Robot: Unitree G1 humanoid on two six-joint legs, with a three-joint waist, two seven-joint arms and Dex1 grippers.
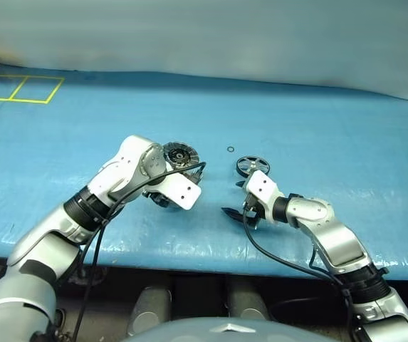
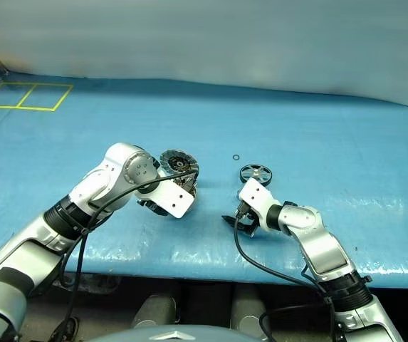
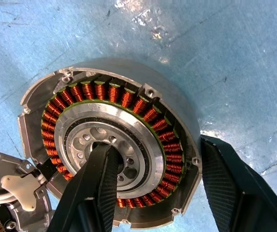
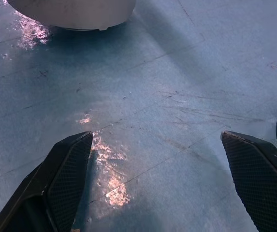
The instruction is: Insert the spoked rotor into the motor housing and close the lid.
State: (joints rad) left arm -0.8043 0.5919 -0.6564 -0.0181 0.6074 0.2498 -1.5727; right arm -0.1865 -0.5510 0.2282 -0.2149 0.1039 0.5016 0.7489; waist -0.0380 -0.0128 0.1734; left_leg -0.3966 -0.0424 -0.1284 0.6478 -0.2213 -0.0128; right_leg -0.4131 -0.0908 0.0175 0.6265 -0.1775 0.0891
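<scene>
The housing (image 3: 111, 145) is gripped by the left tool (image 3: 167, 188) across its wall. The wide-open, empty right tool (image 4: 157, 179) should be brought squarely over the rotor (image 1: 252, 166), rim between fingers.

On the surface (image 1: 317, 135), the motor housing (image 3: 128, 145) lies left of centre under the left pincer (image 3: 153, 188), with the lid (image 1: 180, 154) standing open at its far edge. The spoked rotor (image 1: 252, 166) lies to the right, just beyond the right pincer (image 4: 157, 183). A small ring (image 1: 231, 149) lies between lid and rotor, slightly farther back.
</scene>
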